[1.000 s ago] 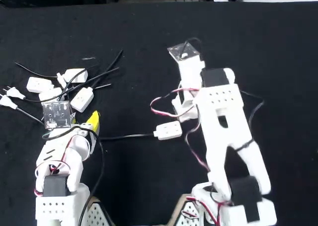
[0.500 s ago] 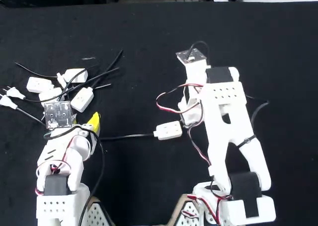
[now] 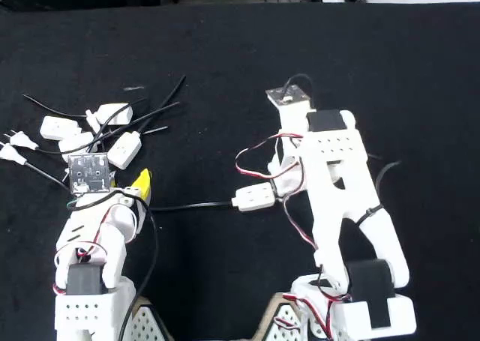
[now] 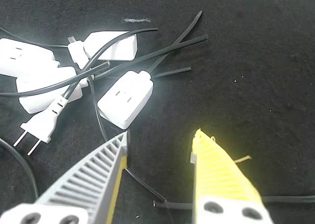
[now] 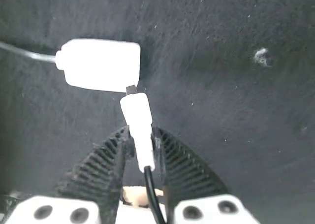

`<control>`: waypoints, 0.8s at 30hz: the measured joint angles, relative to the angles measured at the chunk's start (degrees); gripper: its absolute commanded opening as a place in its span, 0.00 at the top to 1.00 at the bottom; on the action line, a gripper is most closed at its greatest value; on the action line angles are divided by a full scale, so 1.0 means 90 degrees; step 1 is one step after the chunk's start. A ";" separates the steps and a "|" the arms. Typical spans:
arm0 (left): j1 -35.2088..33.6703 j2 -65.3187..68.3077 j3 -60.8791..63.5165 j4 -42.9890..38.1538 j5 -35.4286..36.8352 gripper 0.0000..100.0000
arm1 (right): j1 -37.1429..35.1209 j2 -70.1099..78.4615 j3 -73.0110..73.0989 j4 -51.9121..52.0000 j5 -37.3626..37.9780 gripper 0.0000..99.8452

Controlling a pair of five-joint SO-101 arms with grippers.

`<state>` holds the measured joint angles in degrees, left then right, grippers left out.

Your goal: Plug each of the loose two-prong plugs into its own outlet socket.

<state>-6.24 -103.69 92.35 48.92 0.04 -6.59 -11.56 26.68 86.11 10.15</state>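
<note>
Black cloth covers the counter [image 3: 420, 94], where a cluster of white outlet sockets [image 3: 124, 149] lies tangled with black cords [image 3: 154, 105] on the left side, and two loose two-prong plugs [image 3: 22, 139] rest at the cluster's outer edge with their prongs pointing away from it. One cord crosses over the sockets in the heap, and a plug [image 4: 42, 125] lies just beside the nearest socket [image 4: 125, 98]. A lone socket [image 3: 253, 197] sits apart near the middle of the counter, its own cord [image 3: 187, 204] trailing toward the left arm [image 3: 94, 228]. The right arm [image 3: 341, 191] stretches forward from its base at the near edge and bends down over that lone socket. The right end effector [image 5: 141, 134] is clamped narrowly on a white plug [image 5: 138, 118], whose prong end touches the near corner of the socket [image 5: 98, 65], with the plug body tilted slightly off square. The left arm is folded low at the near left, its left end effector [image 4: 160, 134] about half open, holding nothing, above bare cloth just short of the cluster.
</note>
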 measured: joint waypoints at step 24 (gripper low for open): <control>0.2071 0.5118 -0.2647 -0.0527 -0.0244 0.78 | 0.0205 0.0000 0.0029 0.0098 0.0166 0.99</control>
<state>12.40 -57.63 68.53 44.18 -2.15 -4.75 -11.56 26.95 86.99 11.65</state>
